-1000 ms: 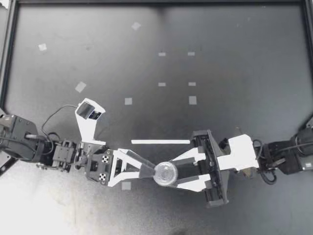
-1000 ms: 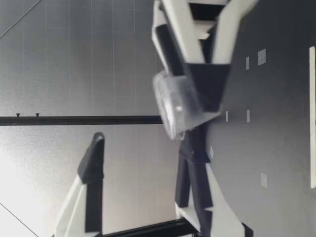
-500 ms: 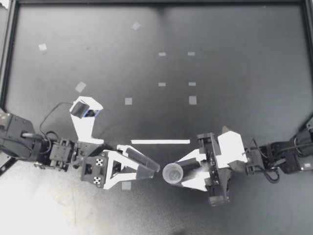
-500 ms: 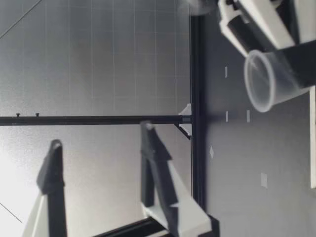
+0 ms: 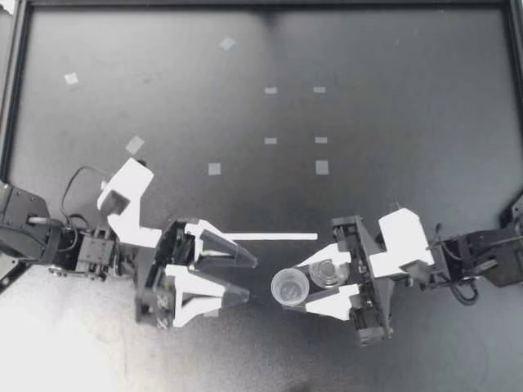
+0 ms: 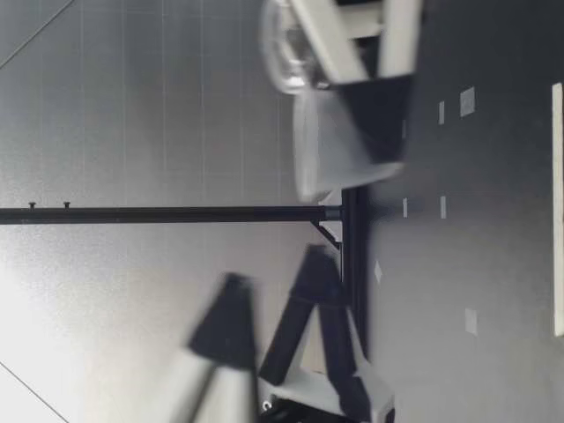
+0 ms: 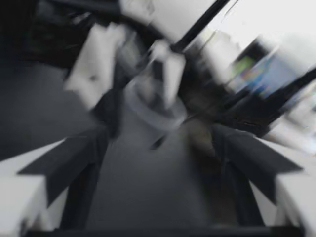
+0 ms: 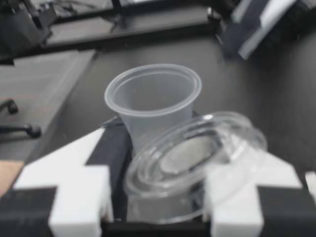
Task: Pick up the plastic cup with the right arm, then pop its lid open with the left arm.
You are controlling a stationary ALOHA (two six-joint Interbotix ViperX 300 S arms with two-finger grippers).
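My right gripper [image 5: 304,287] is shut on a clear plastic cup [image 5: 290,287], held off the table with its open mouth pointing up. A clear round lid [image 5: 328,273] sits beside the cup's rim between the fingers. In the right wrist view, the cup [image 8: 153,98] juts out ahead and the lid [image 8: 197,158] sits tilted behind it. My left gripper [image 5: 248,279] stands open and holds nothing, a short gap from the cup's mouth. The left wrist view shows the cup [image 7: 153,106], blurred, ahead of its spread fingers. In the low view the cup [image 6: 339,145] hangs above the table.
A white tape strip [image 5: 268,236] lies on the black table [image 5: 392,106] just beyond both grippers. Small tape squares [image 5: 214,169] are scattered farther back. A black frame rail [image 5: 16,82] borders the table.
My left gripper has pulled back from the cup and turned, fingers still wide. My right gripper has kept the cup, and the lid has come off its mouth and now shows behind the cup.
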